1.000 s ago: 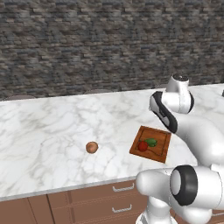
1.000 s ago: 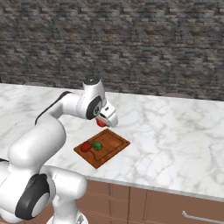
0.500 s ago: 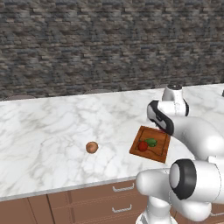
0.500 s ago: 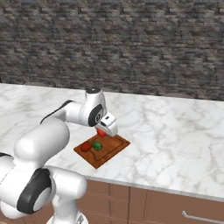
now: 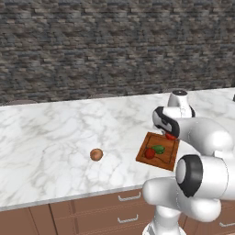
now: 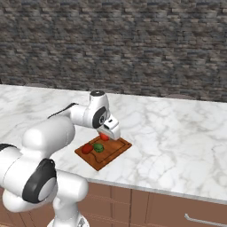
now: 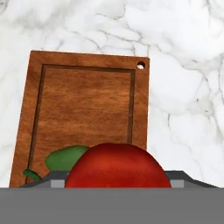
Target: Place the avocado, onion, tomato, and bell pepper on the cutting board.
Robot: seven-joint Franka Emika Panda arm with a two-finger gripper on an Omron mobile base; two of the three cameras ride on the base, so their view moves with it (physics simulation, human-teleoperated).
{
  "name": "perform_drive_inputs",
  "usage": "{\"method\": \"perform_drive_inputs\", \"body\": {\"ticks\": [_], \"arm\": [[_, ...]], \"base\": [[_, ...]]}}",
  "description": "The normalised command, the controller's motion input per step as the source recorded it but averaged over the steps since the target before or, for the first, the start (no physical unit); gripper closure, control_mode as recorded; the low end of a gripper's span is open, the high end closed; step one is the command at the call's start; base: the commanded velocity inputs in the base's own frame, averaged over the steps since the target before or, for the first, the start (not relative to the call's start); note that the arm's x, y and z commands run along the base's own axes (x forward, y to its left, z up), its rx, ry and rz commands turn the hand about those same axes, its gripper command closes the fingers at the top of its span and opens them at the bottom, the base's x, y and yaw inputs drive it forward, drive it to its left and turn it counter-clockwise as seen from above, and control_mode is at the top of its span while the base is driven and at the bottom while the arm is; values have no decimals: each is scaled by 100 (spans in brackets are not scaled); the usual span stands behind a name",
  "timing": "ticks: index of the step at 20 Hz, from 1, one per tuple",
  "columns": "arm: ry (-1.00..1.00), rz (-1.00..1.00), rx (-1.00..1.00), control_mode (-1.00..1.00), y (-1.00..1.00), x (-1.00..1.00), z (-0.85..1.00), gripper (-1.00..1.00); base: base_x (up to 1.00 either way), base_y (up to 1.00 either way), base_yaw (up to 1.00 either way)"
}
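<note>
The arm [image 6: 48, 133] is big, smooth and white, made of round fat parts. Its joints are dark rings with grey middles.

The cutting board [image 6: 110, 156] lies on the marble table [image 6: 177, 142] near its front edge. On it sit a red ball [image 6: 87, 148] and the avocado [image 6: 98, 147], side by side — another red ball [image 6: 104, 136] is held in the gripper [image 6: 106, 134].

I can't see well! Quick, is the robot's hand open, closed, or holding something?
Hand: holding a round red vegetable over the reddish-brown wooden cutting board.
</note>
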Motion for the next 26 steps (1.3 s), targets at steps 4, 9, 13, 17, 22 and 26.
{"method": "perform_drive_inputs", "body": {"ticks": [4, 9, 13, 17, 22, 26], "arm": [[0, 1, 6, -100, 0, 38, 0, 100], [0, 1, 8, -100, 0, 26, 0, 100], [0, 0, 5, -100, 0, 23, -10, 100], [0, 0, 0, -100, 0, 32, -19, 100], [1, 0, 0, -100, 0, 33, -31, 100], [1, 0, 0, -100, 5, 30, -44, 100]], "base": [[0, 0, 0], [0, 0, 0], [0, 0, 0], [0, 0, 0], [0, 0, 0], [0, 0, 0]]}}
